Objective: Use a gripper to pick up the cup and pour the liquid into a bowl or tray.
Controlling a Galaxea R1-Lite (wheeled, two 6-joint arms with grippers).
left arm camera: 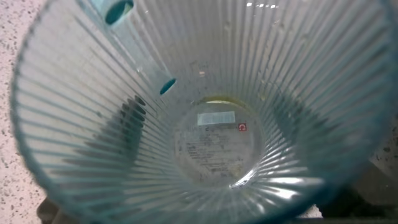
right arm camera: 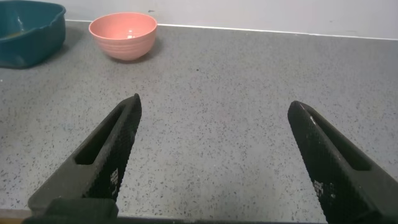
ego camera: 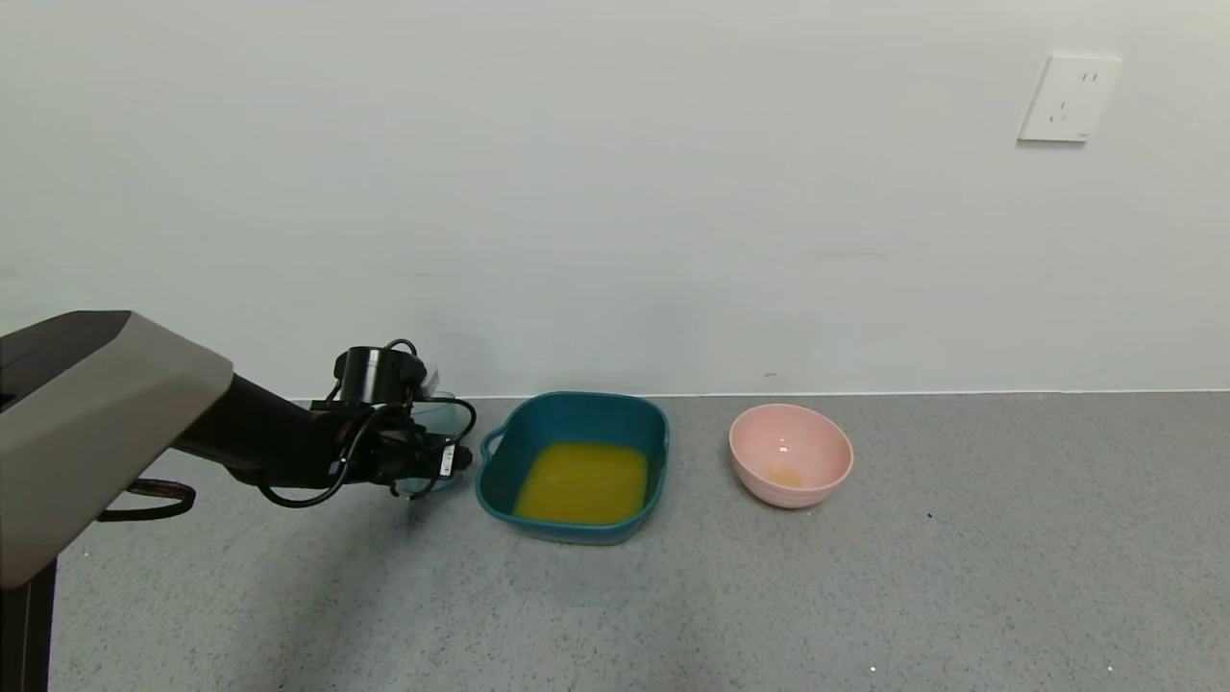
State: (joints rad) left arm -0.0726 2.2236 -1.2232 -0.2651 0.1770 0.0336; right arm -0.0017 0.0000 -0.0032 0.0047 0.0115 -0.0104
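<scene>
- The left gripper (ego camera: 428,461) reaches in from the robot's left side, low over the grey speckled floor (ego camera: 865,596), and is opening around the cup (ego camera: 437,432).
- Black cables loop around the left gripper's wrist, and a black cylindrical motor housing (ego camera: 370,375) stands on top of it.
- The cup is a pale blue-grey ribbed tumbler; in the head view it stands about upright between the opening fingers, just beside the tray's handle side, with its base at or just above the floor, which of the two I cannot tell.
- The left wrist view looks straight down into the cup (left arm camera: 205,118): the ribbed wall fills the picture, a printed label shows through the clear base, and only a thin yellowish trace lies at the bottom.
- The tray (ego camera: 500,481) is dark teal and rounded-square, sitting on the floor near the wall, its small loop handle turned toward the cup.
- The liquid (ego camera: 584,482), opaque orange-yellow, lies pooled across the tray's bottom.
- A pink bowl (ego camera: 817,461) stands apart from the tray on its far side from the cup, with a small orange smear inside.
- The right gripper (right arm camera: 214,155) hangs over bare floor well away from the vessels, its two black fingers (right arm camera: 106,155) spread wide apart with nothing between them.
- A white wall socket (ego camera: 1069,98) sits high on the wall.
</scene>
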